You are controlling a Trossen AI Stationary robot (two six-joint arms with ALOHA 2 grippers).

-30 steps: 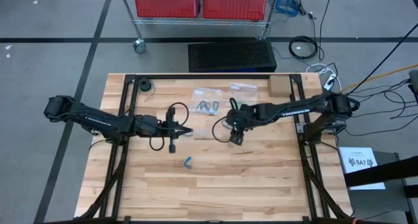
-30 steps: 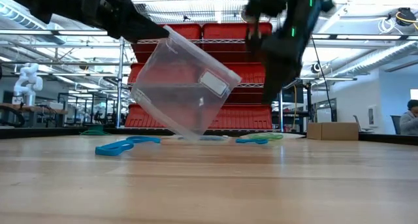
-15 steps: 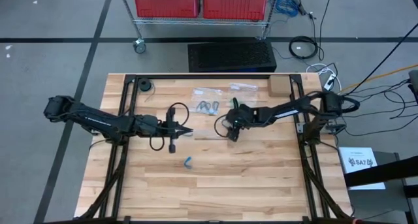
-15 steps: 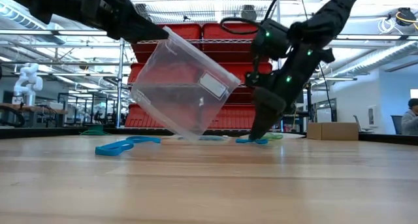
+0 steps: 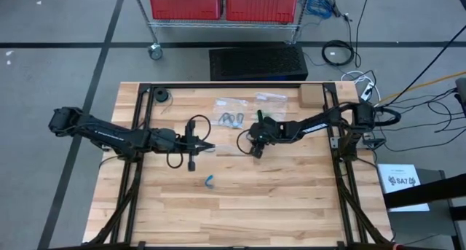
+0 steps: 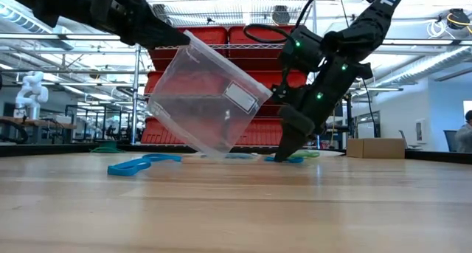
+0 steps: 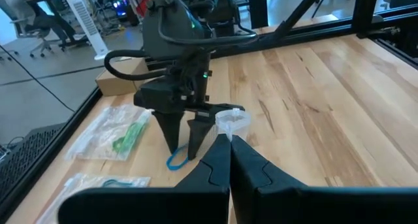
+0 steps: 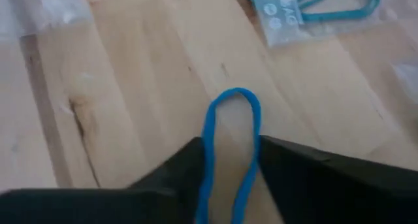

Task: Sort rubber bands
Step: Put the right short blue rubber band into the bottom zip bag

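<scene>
Jaws of the right gripper (image 6: 284, 156) stand apart, tips down on the table (image 5: 291, 206) astride a blue rubber band (image 8: 230, 142) near the table's centre. At nine o'clock from it, the left gripper (image 7: 225, 142) has its jaws pinched together on a clear plastic box (image 6: 206, 98). Another blue rubber band (image 5: 209, 181) lies at seven o'clock, apart.

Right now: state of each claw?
Left claw: shut on the clear plastic box, held tilted above the table.
Right claw: open, fingers down at the table on either side of a blue rubber band, not yet gripping it.
</scene>
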